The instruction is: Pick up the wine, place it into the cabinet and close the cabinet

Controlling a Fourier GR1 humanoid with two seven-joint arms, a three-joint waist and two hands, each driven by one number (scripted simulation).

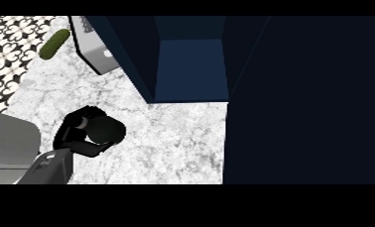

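Left hand [82, 129] curls round the dark wine [107, 131] on the bench [176, 137], down-left of the open cabinet [189, 67], so I judge the grasp made while lifting, placing and closing the cabinet remain undone.

Bare marble counter [176, 137] before the open cabinet [189, 67], its door [300, 102] walling the right.

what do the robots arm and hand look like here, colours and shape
Only one arm shows, at the lower left: a grey forearm with a smooth, rounded shell, entering from the lower edge. It ends in a black hand with a thumb and fingers, matte and dark throughout. No cables, markings or sleeves can be made out. The other hand is out of view.
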